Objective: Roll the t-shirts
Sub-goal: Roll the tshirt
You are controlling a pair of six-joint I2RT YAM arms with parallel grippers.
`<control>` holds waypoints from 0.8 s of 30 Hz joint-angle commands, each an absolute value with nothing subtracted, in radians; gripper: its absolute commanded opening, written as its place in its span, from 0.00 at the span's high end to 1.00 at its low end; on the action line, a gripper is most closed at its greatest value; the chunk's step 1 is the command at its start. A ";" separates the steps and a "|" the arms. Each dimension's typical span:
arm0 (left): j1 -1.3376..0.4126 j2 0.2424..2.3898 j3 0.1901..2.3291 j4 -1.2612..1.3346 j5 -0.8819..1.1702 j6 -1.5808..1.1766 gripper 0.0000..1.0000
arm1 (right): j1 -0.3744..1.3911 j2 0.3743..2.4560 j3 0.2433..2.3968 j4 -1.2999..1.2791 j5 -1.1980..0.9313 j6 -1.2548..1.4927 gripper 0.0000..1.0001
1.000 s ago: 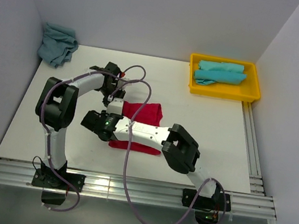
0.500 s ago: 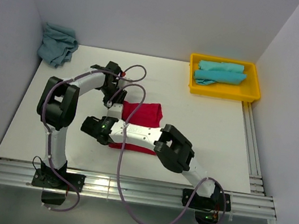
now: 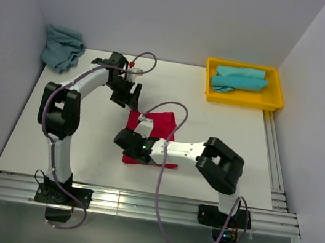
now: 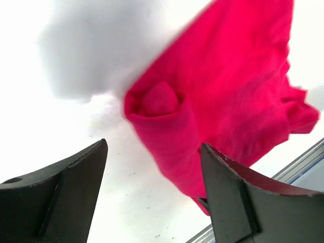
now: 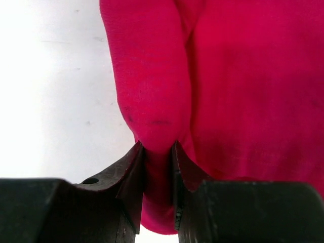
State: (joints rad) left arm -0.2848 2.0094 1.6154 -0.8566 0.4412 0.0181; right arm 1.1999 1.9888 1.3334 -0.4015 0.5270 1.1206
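White table (image 3: pixel 222 138), red t-shirt (image 5: pixel 238 76) fold inside right gripper (image 5: pixel 158 150)

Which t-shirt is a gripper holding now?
The red t-shirt: the right gripper pinches a fold of it. The turquoise t-shirts in the yellow tray and the turquoise one in the far left corner lie untouched.

left hand (image 4: pixel 153 148): let go, spread wide, pulled back | right hand (image 5: pixel 158 152): now pinching red t-shirt (image 3: pixel 160 122) fold, seemingly shifted right
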 commanded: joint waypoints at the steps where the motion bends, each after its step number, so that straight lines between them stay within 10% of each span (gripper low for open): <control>1: -0.235 1.980 1.680 -0.896 0.524 0.041 0.21 | 1.140 1.879 1.113 0.042 0.263 1.111 0.95; 17: -0.114 1.933 1.441 -0.833 0.661 0.120 0.25 | 1.040 2.020 0.787 1.141 -0.103 1.406 0.94; 24: -0.112 1.963 1.387 -0.792 0.624 0.094 0.42 | 1.051 1.993 0.764 0.938 -0.002 1.434 0.87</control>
State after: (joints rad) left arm -0.1169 1.9846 1.3888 -0.8322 0.6151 0.0895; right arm 1.0386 2.0396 0.7727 0.9737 -0.0456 1.4017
